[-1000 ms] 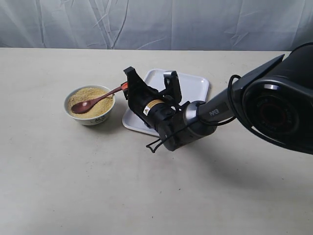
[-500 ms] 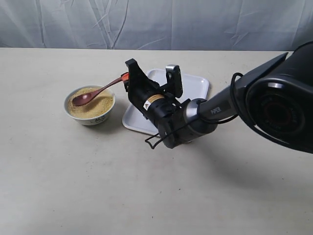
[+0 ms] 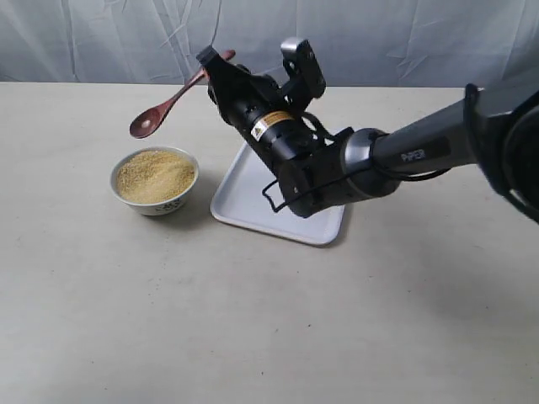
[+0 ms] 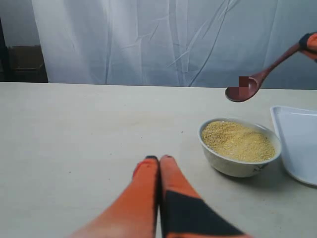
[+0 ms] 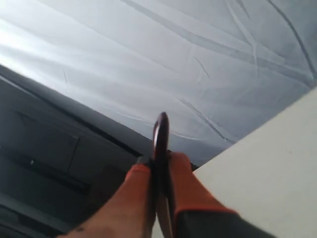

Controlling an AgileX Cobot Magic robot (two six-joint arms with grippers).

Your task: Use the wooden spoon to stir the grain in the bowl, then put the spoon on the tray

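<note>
Wooden spoon (image 3: 173, 101) transfer involves, in descending size, the surface (image 3: 126, 320), the tray (image 3: 246, 200), the bowl (image 3: 157, 204), the spoon itself and the grain (image 3: 154, 174). The tray lies flat on the surface just beside the bowl, and its low rim should be an easy edge to clear. The bowl stands upright, filled with a level mound of grain. The spoon is in the air, clear of the grain, with its oval end above the bowl. Its long axis runs diagonally: the oval end points down and away from the tray, and the handle rises towards the right hand (image 3: 217, 69). That hand is closed on the handle near its far end; the right wrist view shows the slim wood edge-on between the pads. Judged from its look, the spoon is light, stiff and smooth, so an end grip may let it pivot; a firm pinch is advisable. Whether grain clings to the oval end cannot be told. The left hand (image 4: 159, 161) is raised well above the surface, fingers pressed together, holding nothing.
</note>
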